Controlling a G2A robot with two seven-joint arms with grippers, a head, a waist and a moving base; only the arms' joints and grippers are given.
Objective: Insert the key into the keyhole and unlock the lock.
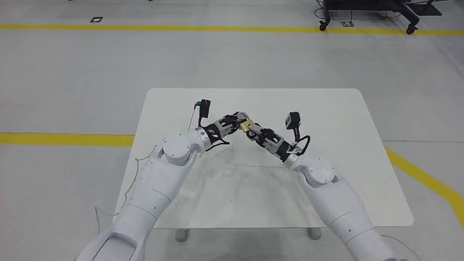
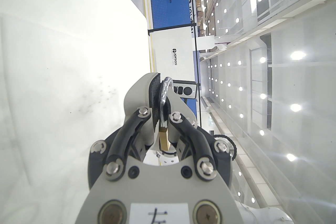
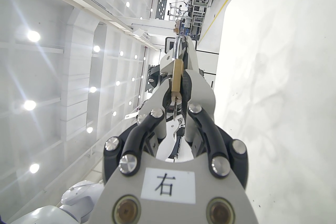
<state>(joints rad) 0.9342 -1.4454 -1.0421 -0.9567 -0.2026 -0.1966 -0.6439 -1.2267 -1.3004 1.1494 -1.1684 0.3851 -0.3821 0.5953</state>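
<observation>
Right wrist view records the right gripper (image 3: 176, 93) clenched on the key (image 3: 175, 105), apparently seated in the lock (image 3: 177, 72), which the left gripper (image 2: 163, 88) holds above the table (image 1: 341, 116), clamped on its shackle (image 3: 178, 47); recommend turning squarely about the key's axis, without side load.

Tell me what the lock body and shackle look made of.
Lock body: likely brass, satin yellow-gold metal with flat faces. Shackle: probably steel, polished or plated, silvery with bright glints. Alloy can't be confirmed by look.
</observation>
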